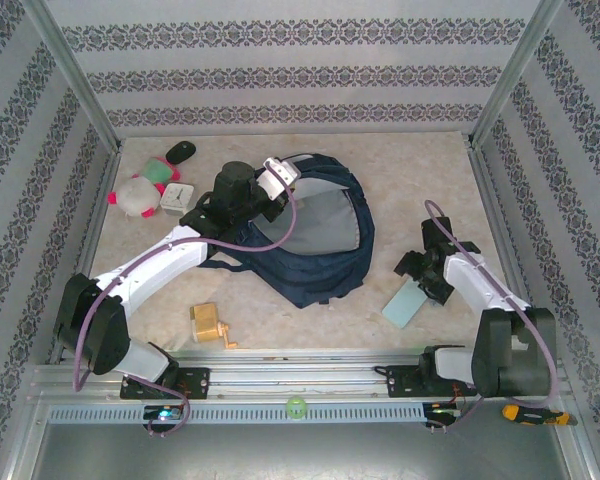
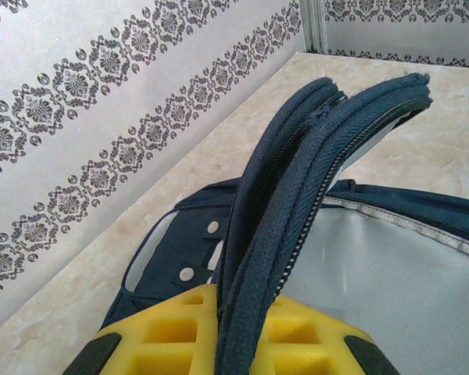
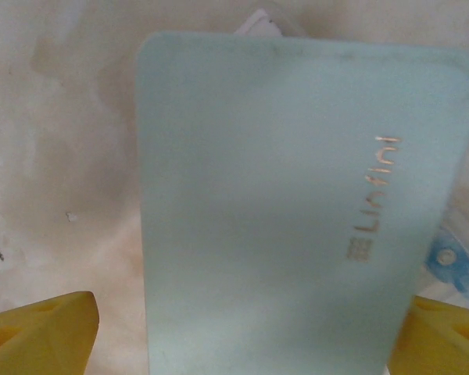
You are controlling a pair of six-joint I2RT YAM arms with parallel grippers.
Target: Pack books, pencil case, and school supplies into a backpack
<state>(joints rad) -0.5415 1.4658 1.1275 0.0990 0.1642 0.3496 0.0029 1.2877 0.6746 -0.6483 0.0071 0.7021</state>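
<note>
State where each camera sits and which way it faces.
Top external: above and behind the bases, looking down on the table; left arm, right arm, backpack, pencil case.
Left wrist: looks along the backpack's raised zip edge, pinched by the left tool between yellow fingers.
Right wrist: straight down on the pencil case; the open right tool straddles it, fingertips either side.
Shared: top and left wrist, the backpack; top and right wrist, the pencil case.

you've got one backpack (image 1: 325, 280), one pencil case (image 1: 404, 303), one yellow sharpener (image 1: 209, 323), one plush toy (image 1: 138, 197), one white clock (image 1: 177, 196) and one small black object (image 1: 180, 150).
</note>
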